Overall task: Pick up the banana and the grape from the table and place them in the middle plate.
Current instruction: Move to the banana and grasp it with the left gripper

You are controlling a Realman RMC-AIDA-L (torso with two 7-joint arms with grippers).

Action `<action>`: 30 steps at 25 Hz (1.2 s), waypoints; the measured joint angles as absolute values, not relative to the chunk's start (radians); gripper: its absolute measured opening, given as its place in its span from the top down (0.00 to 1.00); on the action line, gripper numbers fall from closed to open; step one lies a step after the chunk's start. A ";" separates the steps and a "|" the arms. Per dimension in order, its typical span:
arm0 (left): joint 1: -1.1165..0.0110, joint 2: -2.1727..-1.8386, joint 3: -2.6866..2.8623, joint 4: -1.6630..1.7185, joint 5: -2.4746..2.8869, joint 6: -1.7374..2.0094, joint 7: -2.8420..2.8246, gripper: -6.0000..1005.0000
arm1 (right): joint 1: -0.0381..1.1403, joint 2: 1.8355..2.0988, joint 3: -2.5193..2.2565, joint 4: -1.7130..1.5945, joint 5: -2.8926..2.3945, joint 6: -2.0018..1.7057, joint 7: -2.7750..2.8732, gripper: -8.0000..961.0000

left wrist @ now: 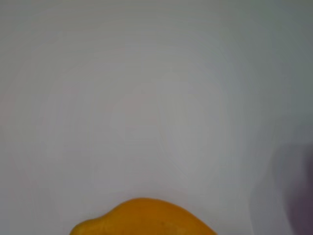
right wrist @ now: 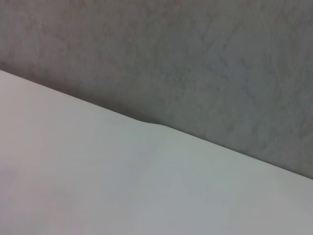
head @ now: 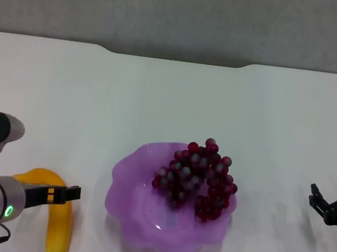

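The grape (head: 196,178) bunch lies inside the purple middle plate (head: 127,179), toward its far right side. The banana (head: 59,229) lies on the white table (head: 171,102) left of the plate, curving toward the near edge. My left gripper (head: 57,193) hovers right over the banana's upper part, pointing toward the plate. The left wrist view shows the banana's top (left wrist: 144,218) close by and a blur of the plate (left wrist: 299,196). My right gripper (head: 335,189) is open and empty at the right, well apart from the plate.
The table's notched far edge (head: 176,58) meets a grey wall. The right wrist view shows only bare table (right wrist: 98,186) and that edge with the wall beyond it.
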State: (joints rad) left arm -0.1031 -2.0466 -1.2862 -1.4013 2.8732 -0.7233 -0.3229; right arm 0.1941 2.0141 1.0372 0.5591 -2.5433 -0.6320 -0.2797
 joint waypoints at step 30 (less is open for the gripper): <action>-0.123 -2.048 -1.231 -1.300 2.870 -0.631 -0.346 0.20 | 0.200 2.014 1.035 0.565 -2.543 -0.666 -0.281 0.08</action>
